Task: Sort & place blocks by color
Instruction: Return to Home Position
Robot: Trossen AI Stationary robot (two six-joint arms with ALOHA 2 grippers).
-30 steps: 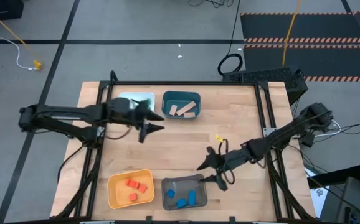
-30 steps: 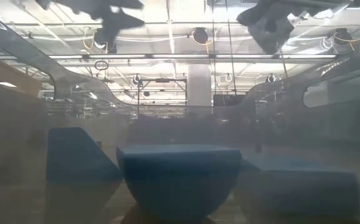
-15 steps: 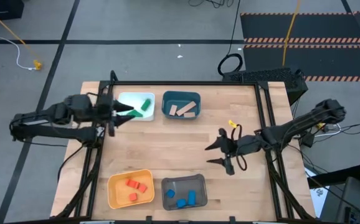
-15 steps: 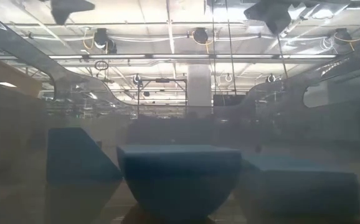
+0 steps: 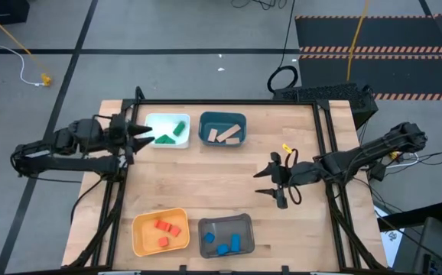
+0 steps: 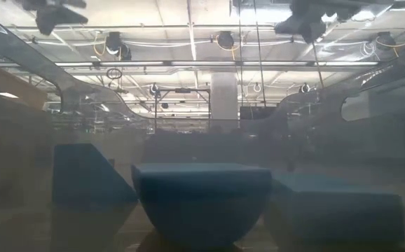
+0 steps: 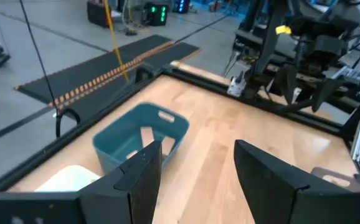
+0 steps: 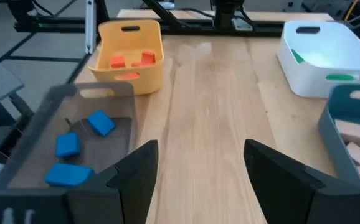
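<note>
All blocks lie in bins. In the high view the green blocks [image 5: 172, 133] sit in the white bin [image 5: 151, 121], tan ones [image 5: 227, 135] in the teal bin [image 5: 208, 120], red/orange ones [image 5: 166, 231] in the yellow bin [image 5: 139, 241], and blue ones [image 5: 225, 244] in the grey bin [image 5: 206, 227]. My left gripper [image 5: 141, 136] hovers open at the white bin's left side, holding nothing [image 7: 198, 177]. My right gripper [image 5: 264, 182] hovers open over bare table right of centre, also holding nothing [image 8: 198, 180]. Its wrist view shows the blue blocks [image 8: 74, 148] and red blocks [image 8: 131, 60].
The four bins stand in two pairs: white and teal by the far edge, yellow and grey by the near edge. Bare wood lies between them and along the right side [image 5: 297, 221]. A dark metal frame [image 5: 221, 101] borders the table. The low view shows the blue blocks close ahead.
My left gripper has drawn back from over the table beside the white bin toward the table's left edge, uncovering the green blocks. My right gripper has pulled away from the grey bin toward the far and right side. No block has moved.
</note>
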